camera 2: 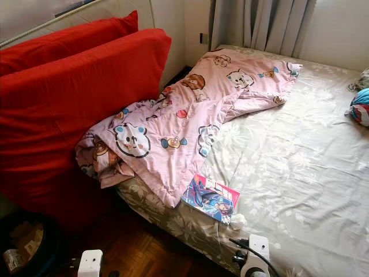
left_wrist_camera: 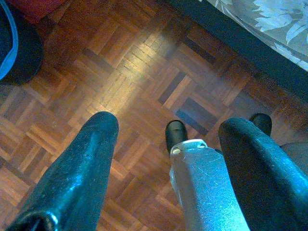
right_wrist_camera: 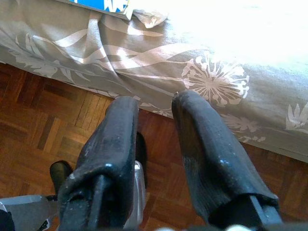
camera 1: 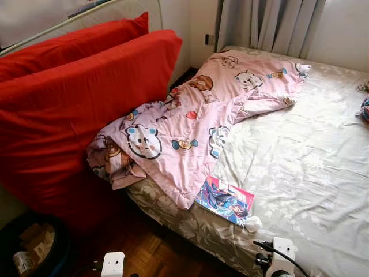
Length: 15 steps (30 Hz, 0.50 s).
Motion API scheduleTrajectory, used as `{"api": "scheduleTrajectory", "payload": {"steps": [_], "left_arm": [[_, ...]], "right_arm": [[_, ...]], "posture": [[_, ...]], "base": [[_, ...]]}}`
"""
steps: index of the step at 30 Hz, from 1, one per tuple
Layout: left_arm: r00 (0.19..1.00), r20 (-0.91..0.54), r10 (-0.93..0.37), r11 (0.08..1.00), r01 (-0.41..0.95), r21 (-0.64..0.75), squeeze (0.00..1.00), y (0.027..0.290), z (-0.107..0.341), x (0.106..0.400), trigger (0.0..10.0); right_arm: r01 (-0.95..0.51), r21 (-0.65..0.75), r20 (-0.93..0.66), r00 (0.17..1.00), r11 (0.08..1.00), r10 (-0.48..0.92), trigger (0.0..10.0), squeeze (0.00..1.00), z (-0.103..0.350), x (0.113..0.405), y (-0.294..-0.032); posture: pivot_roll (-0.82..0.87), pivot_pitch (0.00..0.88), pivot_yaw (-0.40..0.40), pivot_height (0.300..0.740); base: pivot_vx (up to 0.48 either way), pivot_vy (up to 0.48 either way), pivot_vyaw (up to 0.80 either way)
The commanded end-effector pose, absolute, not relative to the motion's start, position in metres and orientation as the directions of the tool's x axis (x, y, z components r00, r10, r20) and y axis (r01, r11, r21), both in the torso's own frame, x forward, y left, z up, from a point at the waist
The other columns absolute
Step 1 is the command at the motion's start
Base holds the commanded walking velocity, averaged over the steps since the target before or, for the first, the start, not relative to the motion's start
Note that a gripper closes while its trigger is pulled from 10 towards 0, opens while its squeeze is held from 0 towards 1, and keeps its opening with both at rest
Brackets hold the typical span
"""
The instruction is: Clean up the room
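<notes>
A rumpled pink cartoon blanket (camera 1: pixel 190 115) lies across the left side of the bed (camera 1: pixel 311 150), one corner hanging over the edge. A colourful comic book (camera 1: pixel 225 200) rests at the bed's near edge, with a crumpled white tissue (camera 1: pixel 252 223) beside it. My left gripper (left_wrist_camera: pixel 168 122) hangs low over the parquet floor (left_wrist_camera: pixel 120 72), fingers spread wide and holding nothing. My right gripper (right_wrist_camera: pixel 156 103) hangs by the bed's side, just below the comic book (right_wrist_camera: pixel 103 5) and the tissue (right_wrist_camera: pixel 150 18). A narrow gap separates its fingers and nothing is between them.
Two big red cushions (camera 1: pixel 75 109) lean against the wall left of the bed. A dark bin (camera 1: pixel 34 245) with packaging inside stands on the floor at the lower left. A blue and red bundle (camera 2: pixel 360 107) lies at the bed's right edge. Curtains (camera 1: pixel 265 26) hang behind.
</notes>
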<state>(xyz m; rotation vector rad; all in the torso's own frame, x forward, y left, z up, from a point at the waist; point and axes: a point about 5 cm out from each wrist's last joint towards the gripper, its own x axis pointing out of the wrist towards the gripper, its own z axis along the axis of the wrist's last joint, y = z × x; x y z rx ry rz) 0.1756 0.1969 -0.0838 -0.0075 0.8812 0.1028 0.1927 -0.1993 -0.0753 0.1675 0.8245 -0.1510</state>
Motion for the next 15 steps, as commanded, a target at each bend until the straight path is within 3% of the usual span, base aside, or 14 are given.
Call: {"api": "scheduleTrajectory", "payload": {"steps": [1,15], "left_arm": [[0.585,-0.791,0.177,0.977,-0.2,0.071,0.0,0.2309,-0.0781,0.1782,10.0],[0.591,-0.784,0.188,0.975,-0.209,0.077,0.0,0.2311,-0.0773,0.1795,10.0]], "right_arm": [[0.142,0.113,-0.719,0.695,0.983,-0.018,10.0,0.0,-0.0766,0.1819,-0.2082],[0.125,0.098,-0.712,0.702,0.987,-0.018,10.0,0.0,-0.0762,0.1816,-0.2083]], "posture": [[-0.12,0.0,0.059,0.74],[-0.13,0.0,0.07,0.74]], "base": [[0.0,0.0,0.0],[0.0,0.0,0.0]]}}
